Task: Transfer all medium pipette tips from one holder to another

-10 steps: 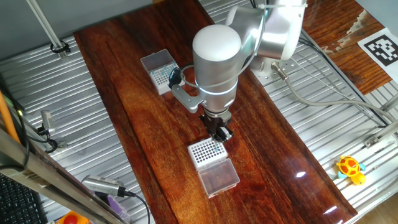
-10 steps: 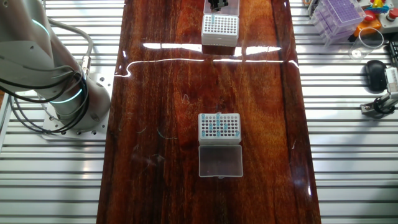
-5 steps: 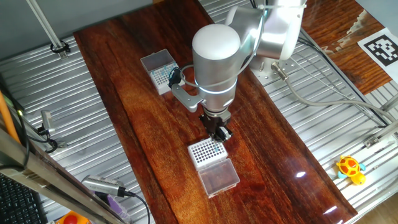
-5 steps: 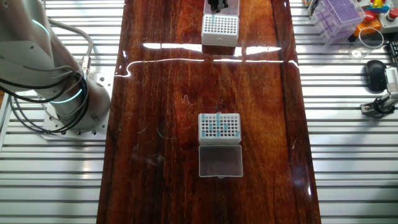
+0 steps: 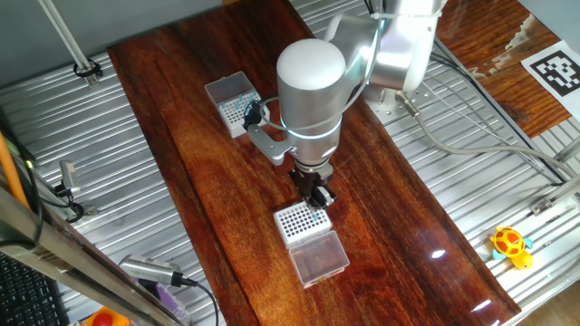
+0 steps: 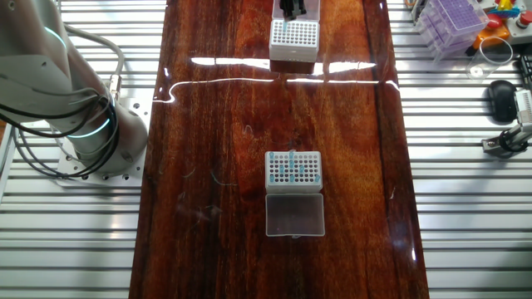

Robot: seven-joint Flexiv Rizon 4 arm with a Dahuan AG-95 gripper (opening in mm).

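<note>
Dark claw (image 5: 317, 196) over white rack's (image 5: 300, 221) edge, grip state unclear, teal tips (image 6: 293, 170) apart.

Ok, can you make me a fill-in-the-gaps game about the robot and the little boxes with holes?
1. The white plastic rack holding teal-blue pipette tips has its clear lid lying ____.
2. The black gripper hovers over the other white rack, whose holes look ____.
3. Both racks sit on a dark ____ tabletop.

Missing words: open; empty; wooden

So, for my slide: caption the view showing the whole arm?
Gripper poised above the white rack, far from the tip-filled rack.
</note>
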